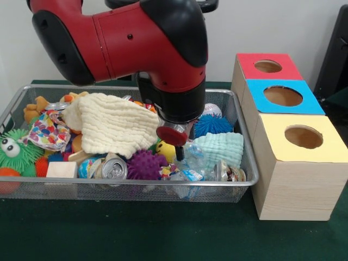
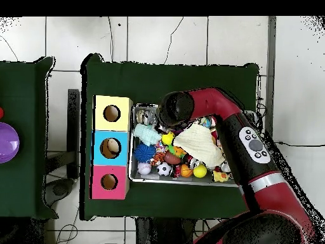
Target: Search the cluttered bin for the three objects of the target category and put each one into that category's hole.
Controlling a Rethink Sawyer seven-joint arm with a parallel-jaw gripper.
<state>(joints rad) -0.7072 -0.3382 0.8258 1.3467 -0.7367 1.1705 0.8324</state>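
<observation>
Nearest the camera, green cloth is covering the table (image 1: 163, 234) in front of the wire-mesh bin (image 1: 130, 187), and a pale wooden box (image 1: 296, 187) is standing just right of the bin's right end.

Along the bin's near wall, going left to right, a green bug-eyed spiky toy (image 1: 15, 151), a small wooden block (image 1: 61, 169), a silver drink can (image 1: 113, 168) and a purple spiky ball (image 1: 144, 164) are lying packed together. Right of the purple ball, clear plastic bottles (image 1: 190, 168) with a pale blue tint are lying among the clutter, partly under a folded mint cloth (image 1: 220, 148); how many are there I cannot tell.

Above them the gripper (image 1: 179, 152) is reaching down into the bin, its dark tip right at the bottles. Whether its fingers are spread, closed or holding anything I cannot tell, since the arm's head is blocking them in both views.

As a judgement, the step in hand is picking a bottle. Thin plastic will likely be slipping or crumpling, so a grasp across the body, clear of the mint cloth and the can, with a straight lift before travelling right, seems wise.

Farther back, a cream cloth (image 1: 117, 128) is draping over the middle toys and a blue spiky ball (image 1: 213, 125) is lying near the far right corner.

On the box, the yellow-panelled hole (image 1: 303, 136) is nearest, the blue-panelled hole (image 1: 283, 96) is in the middle and the red-panelled hole (image 1: 268, 66) is farthest. Nothing is showing inside any of them.
</observation>
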